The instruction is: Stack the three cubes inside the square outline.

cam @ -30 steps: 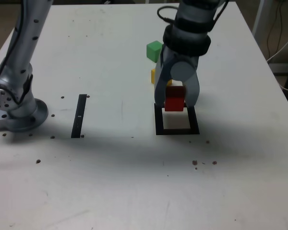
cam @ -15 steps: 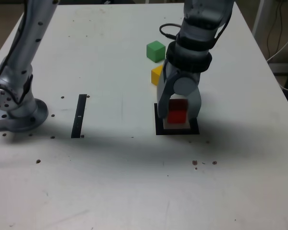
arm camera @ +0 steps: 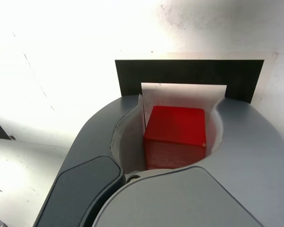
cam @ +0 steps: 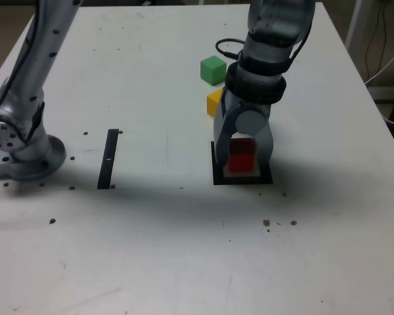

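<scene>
Red cube [arm camera: 175, 133] between the fingers [arm camera: 130, 137], over the square outline [arm camera: 188, 72].

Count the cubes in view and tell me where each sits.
3. Red cube: between the claw's jaws, over the square outline. Yellow cube: beyond it, partly hidden by the arm. Green cube: farthest back.

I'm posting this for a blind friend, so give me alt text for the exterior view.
A grey robot gripper surrounds a red cube at a black square outline on a white table; yellow and green cubes sit behind.
</scene>
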Controlling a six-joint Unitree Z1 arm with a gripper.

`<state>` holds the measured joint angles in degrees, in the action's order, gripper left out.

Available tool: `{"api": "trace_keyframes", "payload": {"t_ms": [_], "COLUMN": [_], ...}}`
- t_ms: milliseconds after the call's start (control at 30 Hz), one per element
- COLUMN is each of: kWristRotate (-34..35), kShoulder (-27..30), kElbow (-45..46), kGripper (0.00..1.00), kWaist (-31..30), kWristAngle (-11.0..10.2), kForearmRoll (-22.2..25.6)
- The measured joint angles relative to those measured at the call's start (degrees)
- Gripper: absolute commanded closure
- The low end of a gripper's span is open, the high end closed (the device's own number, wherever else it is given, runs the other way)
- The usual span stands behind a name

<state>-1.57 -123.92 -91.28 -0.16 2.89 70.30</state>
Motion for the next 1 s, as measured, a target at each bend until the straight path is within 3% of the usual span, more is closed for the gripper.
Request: {"api": "trace_keyframes", "payload": {"t_ms": [100, 367, 533, 733, 1000], "kWristRotate": [-0.19, -0.19, -0.14, 0.37, -2.37], "kShoulder": [-0.04, 0.39, 3.46, 8.55, 9.29], "kElbow": [0.46, 1.03, 1.34, 1.62, 0.67], "kGripper": [0.03, 0.01, 0.01, 0.01, 0.01], "kWaist": [0.21, 0.22, 0.22, 1.17, 5.79], "kWristAngle": [-0.04, -0.35, -1.71, -4.36, -5.66], "kForearmRoll": [-0.4, -0.4, 0.38, 4.57, 6.9]}}
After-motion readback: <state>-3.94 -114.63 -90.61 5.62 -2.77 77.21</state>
